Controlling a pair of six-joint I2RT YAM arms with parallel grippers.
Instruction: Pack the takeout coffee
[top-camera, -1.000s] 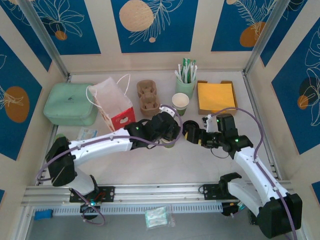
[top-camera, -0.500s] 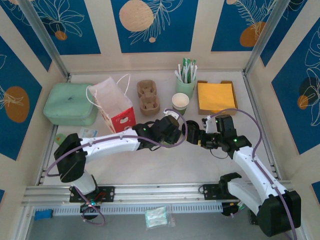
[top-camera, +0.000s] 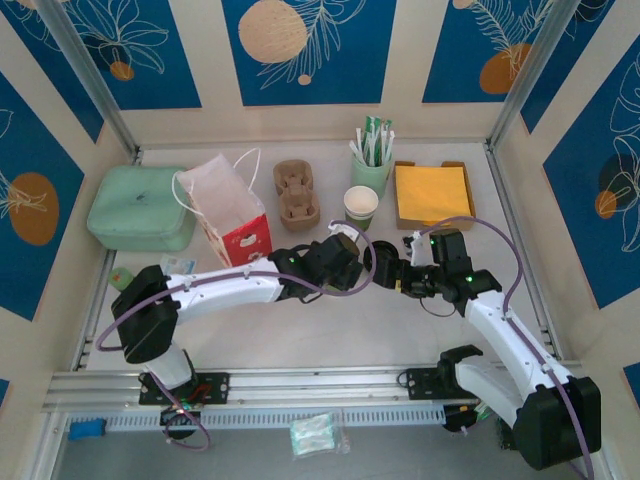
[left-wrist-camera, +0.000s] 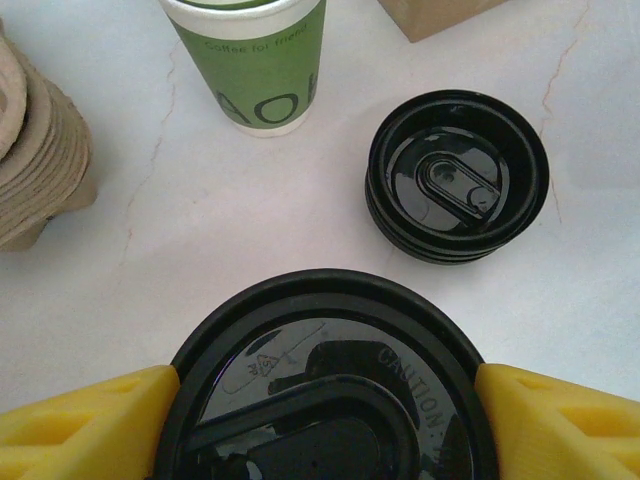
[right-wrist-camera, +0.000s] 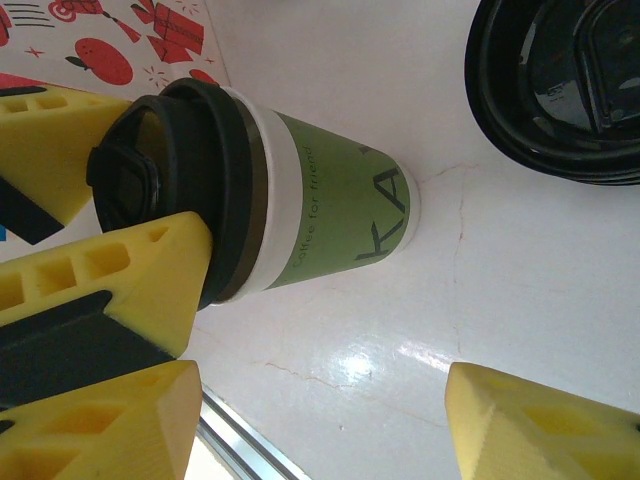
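Coffee cup: a white and green paper cup (right-wrist-camera: 335, 215). It is in the middle of the right wrist view, and its bottom looks set down on the white table (right-wrist-camera: 520, 290).
Black lid: the lid (right-wrist-camera: 180, 165) is just above the cup's top. It is at the bottom middle of the left wrist view.
Left gripper: the left gripper (left-wrist-camera: 322, 395) is grasping the black lid, with one yellow finger (left-wrist-camera: 85, 420) pressed on each side of the lid. It is in the middle of the top view.
Right gripper: the right gripper (right-wrist-camera: 322, 395) is part open with nothing in it. It is just right of the cup in the top view.
Pile of lids: more black lids (left-wrist-camera: 457, 190) are stacked on the table, right of middle in the left wrist view.
Second cup: a cup with no lid (left-wrist-camera: 255, 60) stands at the top of that view.
Cup carriers: a brown stack (left-wrist-camera: 40, 165) is at the left edge.
Paper bag: a white and red bag (top-camera: 232, 215) is left of middle in the top view.
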